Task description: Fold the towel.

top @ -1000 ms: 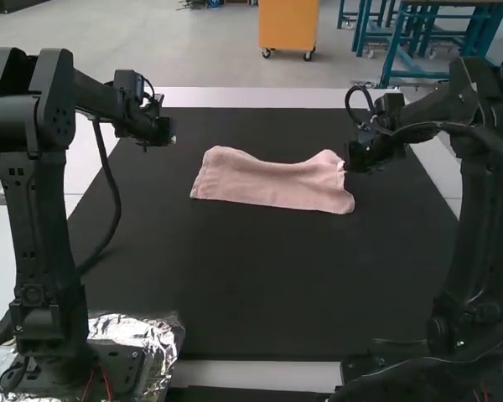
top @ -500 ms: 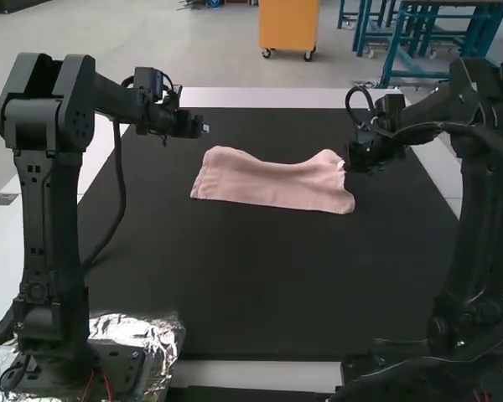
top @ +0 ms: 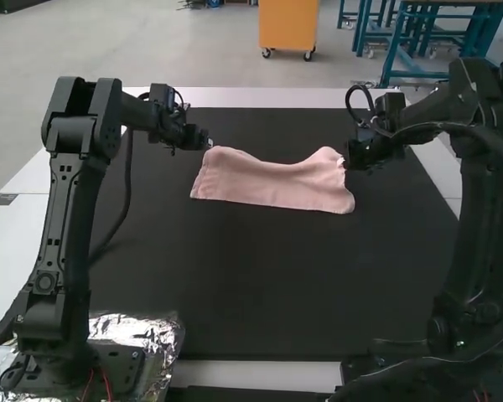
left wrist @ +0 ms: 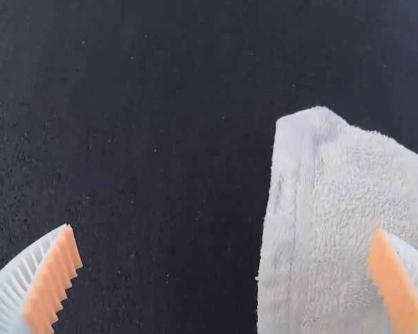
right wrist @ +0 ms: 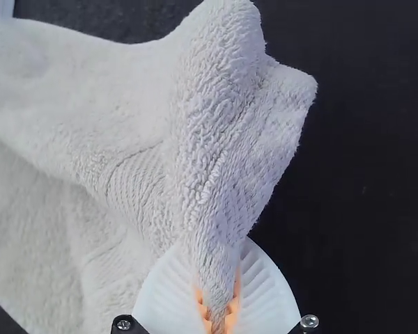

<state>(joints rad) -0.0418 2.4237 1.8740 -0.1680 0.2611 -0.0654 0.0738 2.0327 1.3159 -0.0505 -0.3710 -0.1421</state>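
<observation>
Left tool (top: pixel 208 143), spread wide, advanced rightward to upper-left corner of towel (top: pixel 268 182), likely to grasp; right tool (right wrist: pixel 219 313) pinches right end.

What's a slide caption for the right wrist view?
Right gripper pinching a gathered part of the terry towel, black mat alongside.

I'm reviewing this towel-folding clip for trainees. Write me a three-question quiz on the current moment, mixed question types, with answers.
1. Fill in the colour: the towel lies on a ____ surface.
2. True or false: the left hand is open.
3. What is the right hand doing?
A) Hanging open
B) Gripping the towel near one end
C) Gripping the towel at its middle

Key: 1 black; 2 true; 3 B
</observation>
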